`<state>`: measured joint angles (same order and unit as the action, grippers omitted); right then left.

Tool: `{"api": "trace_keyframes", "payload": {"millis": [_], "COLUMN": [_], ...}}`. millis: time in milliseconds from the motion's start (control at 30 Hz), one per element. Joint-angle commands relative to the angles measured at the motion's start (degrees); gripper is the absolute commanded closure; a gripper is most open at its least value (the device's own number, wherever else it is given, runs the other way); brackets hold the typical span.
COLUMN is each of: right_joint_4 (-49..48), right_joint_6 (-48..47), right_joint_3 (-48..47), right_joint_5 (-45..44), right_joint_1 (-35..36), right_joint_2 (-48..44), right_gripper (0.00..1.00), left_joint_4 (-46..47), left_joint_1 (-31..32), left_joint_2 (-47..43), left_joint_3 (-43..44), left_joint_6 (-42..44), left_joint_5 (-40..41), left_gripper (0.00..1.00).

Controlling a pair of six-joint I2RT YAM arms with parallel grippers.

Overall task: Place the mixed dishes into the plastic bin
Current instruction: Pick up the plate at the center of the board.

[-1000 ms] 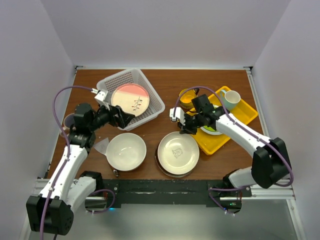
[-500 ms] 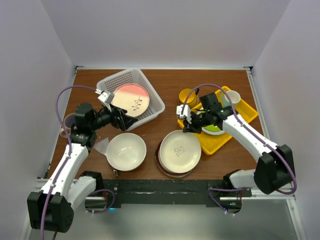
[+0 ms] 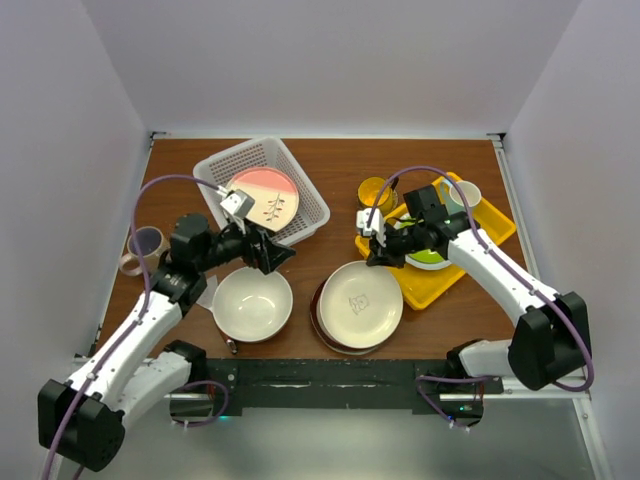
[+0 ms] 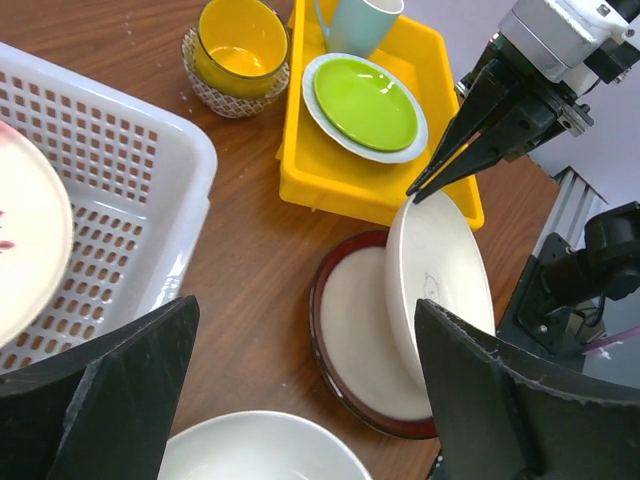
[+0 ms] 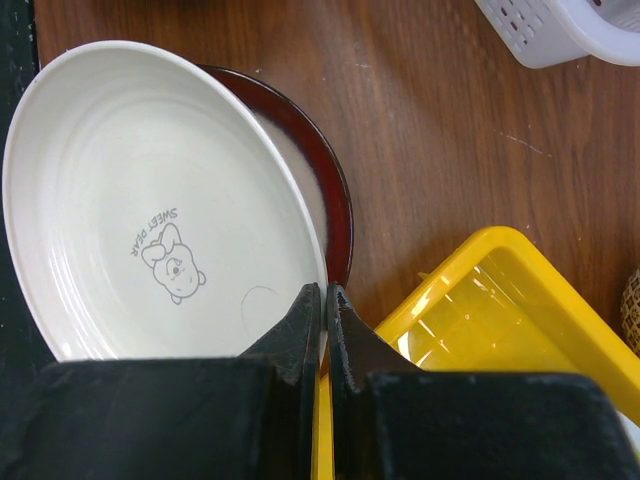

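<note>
At frame centre, my right hand (image 3: 377,257) grips the white plate (image 3: 360,300) by its rim, tilted over the red-rimmed bowl (image 5: 336,205); my left hand (image 3: 270,251) stands open.

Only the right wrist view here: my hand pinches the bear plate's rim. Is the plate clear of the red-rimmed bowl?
Observer: No. The right hand holds the plate tilted up, and its low edge seems to rest in the bowl.
Operator: Anything in the bin?
Observer: A cream-pink plate lies in the bin.
Operator: And the left hand?
Observer: The left hand is open, above the gap between bin and cream bowl.
</note>
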<state>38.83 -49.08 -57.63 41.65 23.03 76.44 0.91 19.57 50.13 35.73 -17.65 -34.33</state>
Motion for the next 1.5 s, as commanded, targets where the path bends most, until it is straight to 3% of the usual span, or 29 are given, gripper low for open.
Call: {"api": "trace_keyframes", "payload": {"millis": [0, 233, 567, 700, 1000, 1133, 1367, 1400, 1433, 1467], "right_joint_4": [-0.4, -0.5, -0.6, -0.7, -0.7, -0.6, 1.8, 2.0, 2.3, 2.4], "right_joint_6": [0.8, 1.1, 1.2, 1.2, 1.2, 1.2, -0.8, -1.3, -1.5, -1.5], "right_joint_3": [-0.1, -0.1, 0.1, 0.1, 0.1, 0.1, -0.4, -0.4, -0.5, -0.5], "right_joint_5": [3.3, 4.1, 4.5, 4.7, 4.8, 4.8, 6.8, 7.0, 7.3, 7.5], "right_joint_1": [-0.6, -1.3, -1.7, -1.8, -1.9, -2.1, -2.5, -2.6, -2.7, -2.8], "right_joint_2": [-2.2, -2.3, -2.5, -2.5, -2.6, -2.7, -2.7, -2.6, -2.8, -2.9], "right_gripper": [1.00, 1.00, 1.00, 1.00, 1.00, 1.00, 1.00, 0.96, 0.85, 0.79], "left_joint_4": [0.9, -3.9, -17.1, -21.8, -25.6, -26.2, -25.3, -25.1, -24.6, -24.3], "left_joint_1": [6.7, 20.0, 38.4, 42.6, 45.3, 45.6, 45.6, 45.6, 45.5, 45.5], "left_joint_2": [-0.8, 0.8, 17.0, 22.9, 30.1, 30.3, 27.3, 26.8, 25.5, 24.8], "left_joint_3": [-0.6, 2.9, 14.7, 19.9, 23.9, 23.9, 22.5, 22.2, 21.9, 21.4], "left_joint_6": [-3.5, -8.5, -13.6, -14.0, -13.2, -13.0, -12.8, -12.7, -12.3, -12.2], "left_joint_5": [9.9, 28.6, 51.8, 58.2, 59.2, 59.6, 61.1, 61.3, 61.4, 61.7], "left_gripper": [0.08, 0.18, 0.38, 0.43, 0.77, 1.00, 1.00, 1.00, 1.00, 1.00]}}
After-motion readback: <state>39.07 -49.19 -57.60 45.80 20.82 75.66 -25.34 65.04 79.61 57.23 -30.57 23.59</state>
